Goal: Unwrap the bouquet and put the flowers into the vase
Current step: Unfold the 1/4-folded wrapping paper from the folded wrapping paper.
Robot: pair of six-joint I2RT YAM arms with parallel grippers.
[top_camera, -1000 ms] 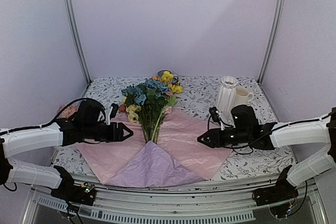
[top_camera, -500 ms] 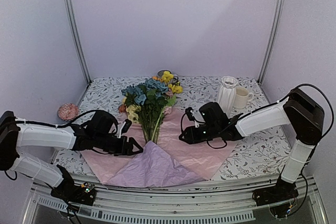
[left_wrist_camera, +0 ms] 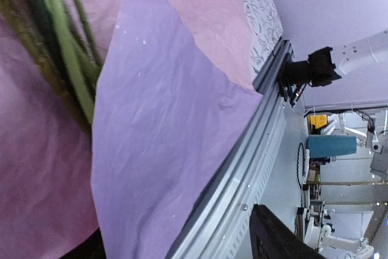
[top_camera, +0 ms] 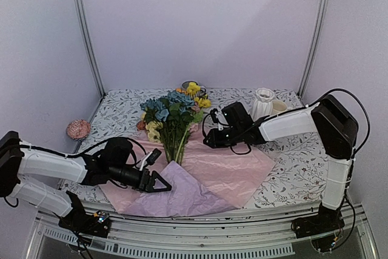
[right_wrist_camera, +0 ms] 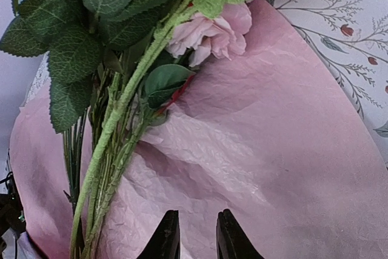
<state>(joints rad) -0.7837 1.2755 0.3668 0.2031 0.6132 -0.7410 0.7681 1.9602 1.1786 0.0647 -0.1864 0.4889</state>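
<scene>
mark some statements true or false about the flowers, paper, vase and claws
1. The crinkled lilac-pink paper sheet lies spread open on the table. True.
2. The green-stemmed artificial flowers stand in the tall white ribbed vase. False: they lie on the paper, and no stems are in the vase.
3. The right claw grips the flowers. False: its tips sit apart over bare paper beside them.
4. The left claw is open at the near, lilac part of the paper. True.
</scene>
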